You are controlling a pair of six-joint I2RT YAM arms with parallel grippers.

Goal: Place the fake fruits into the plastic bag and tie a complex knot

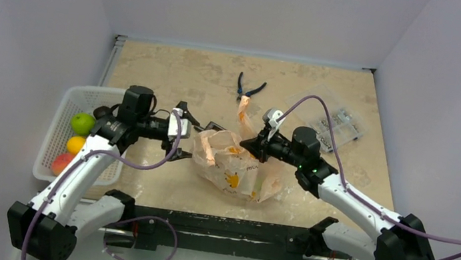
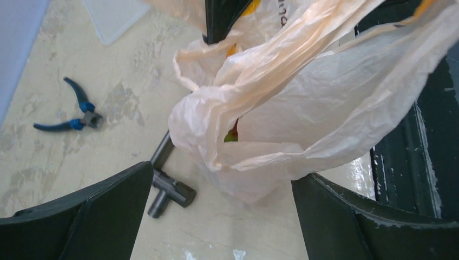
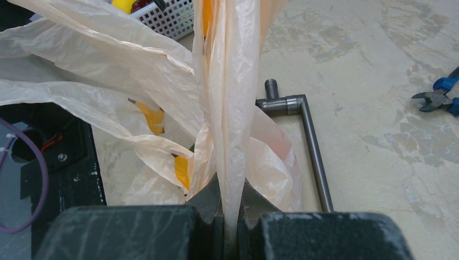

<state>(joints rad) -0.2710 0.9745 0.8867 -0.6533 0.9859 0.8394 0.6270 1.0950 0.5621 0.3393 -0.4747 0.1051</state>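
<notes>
While several fruits [image 1: 76, 144] sit in the basket [image 1: 94, 94] at left, I count one bag [image 1: 236, 171]; left pincer [image 2: 222, 176] gapes wide, empty; right pincer [image 3: 230, 195] clamps a strand [image 3: 233, 108] of it.

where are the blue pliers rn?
Top view: the blue pliers lie at the far middle of the table, beyond the plastic bag and left of the clear plastic case.

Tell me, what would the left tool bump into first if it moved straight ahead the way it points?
Most likely the plastic bag, bunched just ahead of the open left tool, though depth is hard to judge.
</notes>
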